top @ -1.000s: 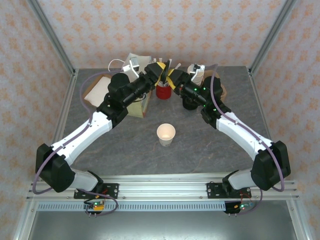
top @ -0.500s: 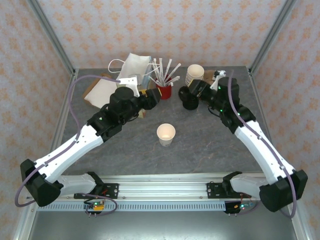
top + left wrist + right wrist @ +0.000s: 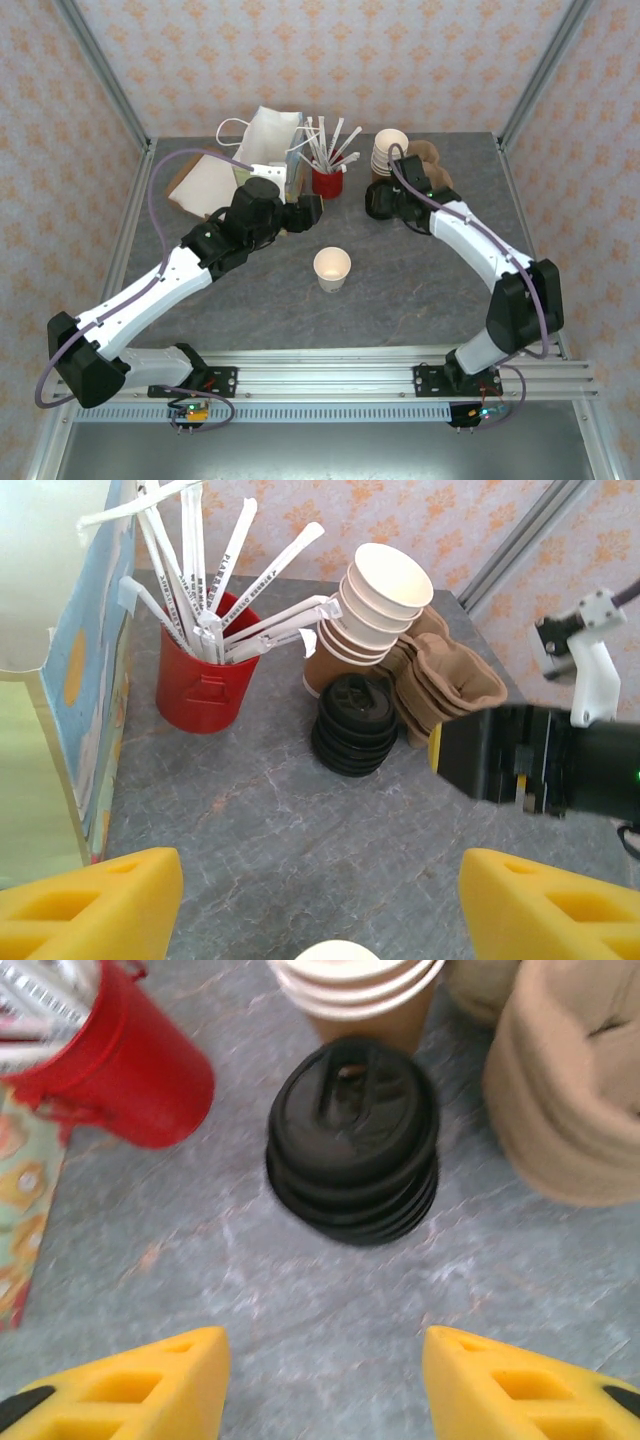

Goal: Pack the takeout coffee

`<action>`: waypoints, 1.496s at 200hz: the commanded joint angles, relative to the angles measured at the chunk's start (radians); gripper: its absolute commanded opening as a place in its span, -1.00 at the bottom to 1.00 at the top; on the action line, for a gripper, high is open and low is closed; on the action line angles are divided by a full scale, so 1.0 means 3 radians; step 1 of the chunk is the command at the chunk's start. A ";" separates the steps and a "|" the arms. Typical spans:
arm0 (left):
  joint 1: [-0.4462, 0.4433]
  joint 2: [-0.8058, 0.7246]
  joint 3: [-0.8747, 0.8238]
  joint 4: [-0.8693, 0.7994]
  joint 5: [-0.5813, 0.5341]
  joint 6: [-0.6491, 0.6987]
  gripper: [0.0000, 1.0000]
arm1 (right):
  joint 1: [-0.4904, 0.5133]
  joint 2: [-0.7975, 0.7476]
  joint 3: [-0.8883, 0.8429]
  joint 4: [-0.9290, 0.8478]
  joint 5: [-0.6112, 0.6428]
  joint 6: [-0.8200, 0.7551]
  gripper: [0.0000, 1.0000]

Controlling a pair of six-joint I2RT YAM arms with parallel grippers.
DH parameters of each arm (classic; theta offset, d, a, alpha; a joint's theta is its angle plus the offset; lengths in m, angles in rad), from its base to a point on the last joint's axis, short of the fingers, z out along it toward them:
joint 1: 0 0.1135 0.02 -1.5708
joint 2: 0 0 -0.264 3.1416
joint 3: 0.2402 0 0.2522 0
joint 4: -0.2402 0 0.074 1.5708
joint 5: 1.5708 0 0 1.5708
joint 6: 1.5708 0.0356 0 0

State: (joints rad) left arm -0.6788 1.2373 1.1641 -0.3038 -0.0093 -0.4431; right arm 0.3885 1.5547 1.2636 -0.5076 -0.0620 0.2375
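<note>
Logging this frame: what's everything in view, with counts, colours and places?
Lone paper cup: one, cream, lidless, table centre.
Cup stack: one, cream over brown, far side.
Lid stack: one, black, in front of the cup stack.
Straw cup: one, red, white straws, left of lids.
Sleeves: several, brown, right of lids.
Bag: one, white, beside the straw cup.
Left gripper: one, yellow, open, beyond the lone cup.
Right gripper: one, yellow, open, facing the lids.

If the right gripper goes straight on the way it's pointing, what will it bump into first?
Probably the stack of black lids, dead ahead of the right gripper and centred between its open jaws. The stacked cream cups stand just behind it.
</note>
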 commanded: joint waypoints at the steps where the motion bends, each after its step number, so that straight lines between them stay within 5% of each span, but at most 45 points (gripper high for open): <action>1: 0.0010 0.0013 0.0083 -0.0098 -0.0111 0.0073 0.48 | -0.0077 0.0262 0.0320 -0.0077 0.0191 -0.0215 0.07; 115: 0.0008 0.0011 0.0100 -0.0159 -0.0119 0.0033 0.49 | -0.0076 0.1455 0.1116 -0.0120 0.0596 -0.0606 0.61; 299: 0.0008 0.0060 0.0073 -0.0154 -0.0131 -0.0011 0.49 | -0.0077 0.1613 0.1311 -0.0215 0.0438 -0.0748 0.58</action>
State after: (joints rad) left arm -0.6788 1.2488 1.1641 -0.3344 -0.0204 -0.4438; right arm 0.3637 2.0441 1.6325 -0.5396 0.0700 0.0277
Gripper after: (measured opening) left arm 0.745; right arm 0.799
